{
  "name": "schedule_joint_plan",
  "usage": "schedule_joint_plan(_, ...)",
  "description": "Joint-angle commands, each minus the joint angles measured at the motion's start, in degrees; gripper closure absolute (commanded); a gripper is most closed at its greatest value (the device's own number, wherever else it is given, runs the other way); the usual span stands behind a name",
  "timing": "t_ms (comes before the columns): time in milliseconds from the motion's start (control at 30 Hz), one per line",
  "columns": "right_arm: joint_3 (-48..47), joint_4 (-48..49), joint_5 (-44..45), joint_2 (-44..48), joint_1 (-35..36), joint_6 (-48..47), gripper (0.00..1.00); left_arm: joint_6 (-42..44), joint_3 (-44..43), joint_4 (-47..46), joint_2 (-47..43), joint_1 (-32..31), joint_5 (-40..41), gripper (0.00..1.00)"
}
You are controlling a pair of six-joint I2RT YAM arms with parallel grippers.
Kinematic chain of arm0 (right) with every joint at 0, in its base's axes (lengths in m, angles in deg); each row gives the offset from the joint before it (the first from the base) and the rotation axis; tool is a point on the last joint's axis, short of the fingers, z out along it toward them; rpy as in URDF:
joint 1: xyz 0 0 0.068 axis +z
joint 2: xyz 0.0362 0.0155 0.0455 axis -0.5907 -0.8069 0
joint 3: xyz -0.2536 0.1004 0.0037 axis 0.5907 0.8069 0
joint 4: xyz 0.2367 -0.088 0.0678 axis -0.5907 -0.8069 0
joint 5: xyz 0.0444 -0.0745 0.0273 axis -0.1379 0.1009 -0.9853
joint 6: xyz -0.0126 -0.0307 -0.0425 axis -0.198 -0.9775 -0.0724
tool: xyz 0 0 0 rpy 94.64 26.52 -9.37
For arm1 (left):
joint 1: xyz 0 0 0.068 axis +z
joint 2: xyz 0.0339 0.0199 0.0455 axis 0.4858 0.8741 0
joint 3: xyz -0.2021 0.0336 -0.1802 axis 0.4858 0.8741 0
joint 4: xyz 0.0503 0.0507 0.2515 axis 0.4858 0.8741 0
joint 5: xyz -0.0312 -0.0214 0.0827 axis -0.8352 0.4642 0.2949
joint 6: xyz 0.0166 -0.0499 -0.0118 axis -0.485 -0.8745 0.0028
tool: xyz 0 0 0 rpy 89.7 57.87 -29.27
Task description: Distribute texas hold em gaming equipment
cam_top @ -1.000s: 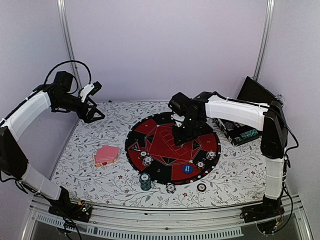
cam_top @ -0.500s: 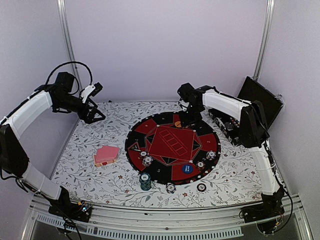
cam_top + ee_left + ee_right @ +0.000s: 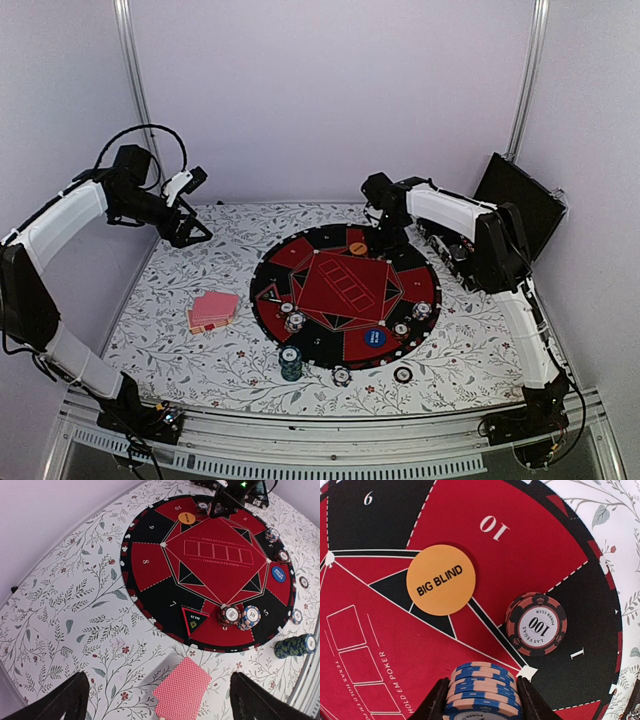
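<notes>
Now: Set Down the Blue Chip Stack at the Far Seats

Top view. The right gripper [image 3: 385,238] reaches over the far edge of the round mat [image 3: 345,292]. The left gripper [image 3: 190,232] hangs fully spread and empty above the far-left bench [image 3: 180,345], which carries a floral cloth between pale lilac walls. The playing cards [image 3: 212,311] lie left of the mat.

Left wrist view. A dark green chip stack [image 3: 295,646] stands just off the mat's near rim.

Right wrist view. The jaws stand part closed on a blue chip stack [image 3: 484,690], near the orange Big Blind disc [image 3: 440,580] and a dark red chip [image 3: 536,624]. Lower vertically, seat the stack flat and clear of both, then release evenly to prevent toppling.
</notes>
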Motion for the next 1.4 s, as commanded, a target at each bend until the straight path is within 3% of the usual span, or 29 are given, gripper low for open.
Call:
schedule_joint_plan(0,1.33,0.77,1.01,1.77,-1.11,-0.44,0.73,0.87,-1.4,0.44,0.57,-0.43,-0.59,0.0)
schedule_joint_plan(367,9.7,3.78,1.44,6.35,-4.26,-0.44,0.74,0.98,-0.74,0.4,0.27,-0.43,-0.61,0.0)
schedule_joint_plan(800,10.17,5.47,1.53,5.74,-5.6,-0.56,0.73,1.02,-0.55,0.65,-0.21,-0.43,-0.62,0.0)
schedule_joint_plan(933,10.79,5.24,0.94,5.85,-5.62,-0.31,0.56,1.53,-0.22,0.86,-0.49,-0.43,-0.69,0.0)
schedule_joint_plan(1100,11.36,5.38,1.65,7.66,-5.67,0.16,0.42,1.84,-0.13,1.49,-0.57,-0.48,-0.88,0.0)
schedule_joint_plan(1367,8.36,2.86,2.5,11.7,-5.63,0.47,0.36,2.33,0.01,2.38,-0.5,-1.48,-1.5,0.0)
